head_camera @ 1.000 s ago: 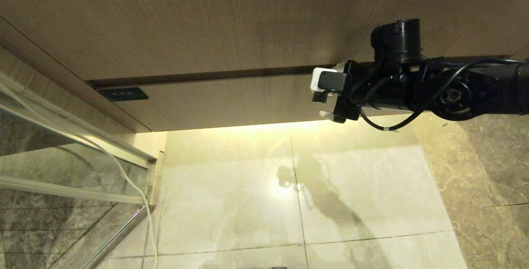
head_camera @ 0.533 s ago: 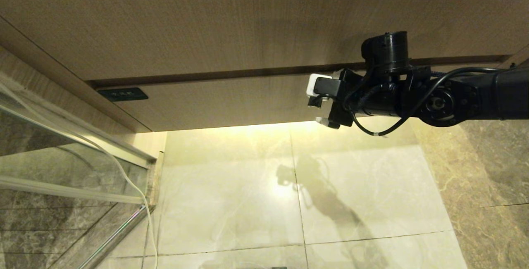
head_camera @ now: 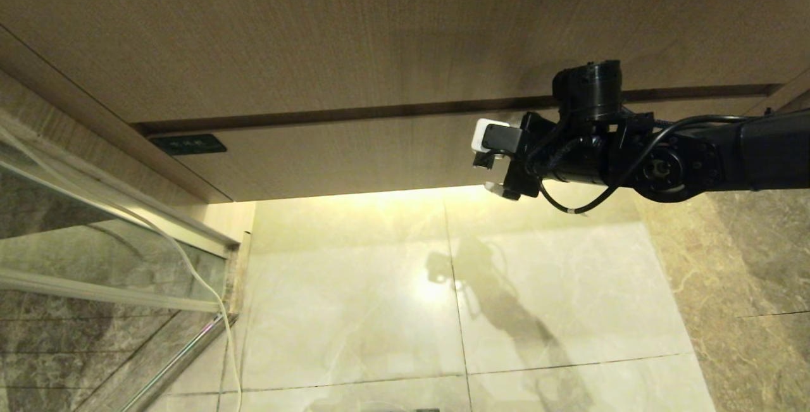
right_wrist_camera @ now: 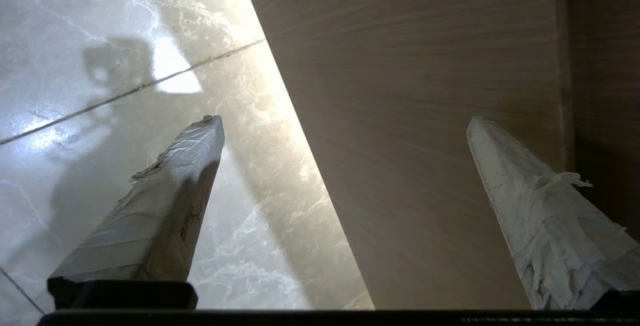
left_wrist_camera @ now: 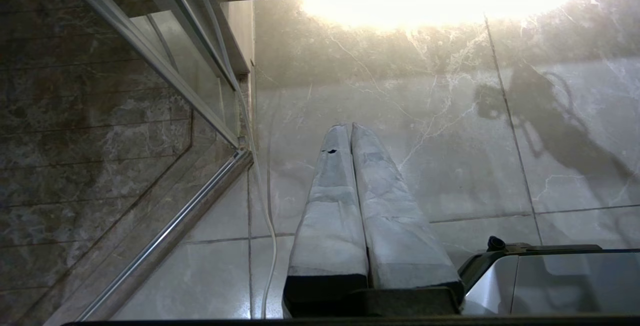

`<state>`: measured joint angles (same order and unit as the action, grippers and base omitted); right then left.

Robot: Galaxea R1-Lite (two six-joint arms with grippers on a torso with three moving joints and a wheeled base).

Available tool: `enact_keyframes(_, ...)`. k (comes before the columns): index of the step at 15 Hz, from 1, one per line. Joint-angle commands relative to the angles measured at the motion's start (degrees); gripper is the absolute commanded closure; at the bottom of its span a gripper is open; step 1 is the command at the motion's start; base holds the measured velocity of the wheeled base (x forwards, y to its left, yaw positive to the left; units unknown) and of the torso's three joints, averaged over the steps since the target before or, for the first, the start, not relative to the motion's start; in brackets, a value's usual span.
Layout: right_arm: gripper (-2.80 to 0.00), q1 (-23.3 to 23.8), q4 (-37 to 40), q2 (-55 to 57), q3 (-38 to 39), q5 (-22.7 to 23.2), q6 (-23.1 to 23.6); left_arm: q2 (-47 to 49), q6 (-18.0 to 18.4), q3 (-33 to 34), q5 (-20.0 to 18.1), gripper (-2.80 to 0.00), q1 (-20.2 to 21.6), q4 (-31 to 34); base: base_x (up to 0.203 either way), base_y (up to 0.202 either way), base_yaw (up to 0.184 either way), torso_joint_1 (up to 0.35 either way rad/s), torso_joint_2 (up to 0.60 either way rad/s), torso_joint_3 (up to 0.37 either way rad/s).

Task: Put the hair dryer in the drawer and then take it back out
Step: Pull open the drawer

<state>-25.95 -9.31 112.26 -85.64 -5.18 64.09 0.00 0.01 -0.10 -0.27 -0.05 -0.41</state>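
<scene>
The right gripper (head_camera: 490,170) is hanging with fingers (right_wrist_camera: 165,201) spread wide astride the lower edge of the closed drawer (head_camera: 329,156), probably to pull it, while the left fingers (left_wrist_camera: 330,201) (parked over the floor (head_camera: 538,285)) are pressing together; no hair dryer is showing.

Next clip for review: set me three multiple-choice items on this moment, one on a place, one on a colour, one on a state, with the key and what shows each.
1. Where is the right hand?
A. in front of the drawer front
B. inside the open drawer
C. down on the floor

2. What colour is the small label on the drawer front?
A. white
B. dark
C. red

3. How do the right hand's fingers stand?
A. shut on the hair dryer
B. wide apart, empty
C. shut, empty

Key: 1 A, the head view shows it before the closed wood front. 2 B, it reads dark against light wood. 3 B, the right wrist view shows a wide gap with nothing in it.
</scene>
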Motion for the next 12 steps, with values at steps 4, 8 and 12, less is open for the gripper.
enact_keyframes(4,-2.8,1.46,4.16,-4.13,2.22,4.87,0.47,0.09,-0.01,0.01,0.0,0.0,-0.04,-0.02,0.0,0.0,0.0,0.0,0.0,0.0)
enact_keyframes(8,-2.8,3.27,3.92,-7.72,6.48,14.09,-0.22,0.09,-0.01,0.01,0.0,0.0,-0.04,-0.02,0.0,0.0,0.0,0.0,0.0,0.0)
enact_keyframes(12,-2.8,3.87,3.41,-8.02,5.92,16.23,-2.38,0.09,-0.01,0.01,0.0,0.0,-0.04,-0.02,0.0,0.0,0.0,0.0,0.0,0.0)
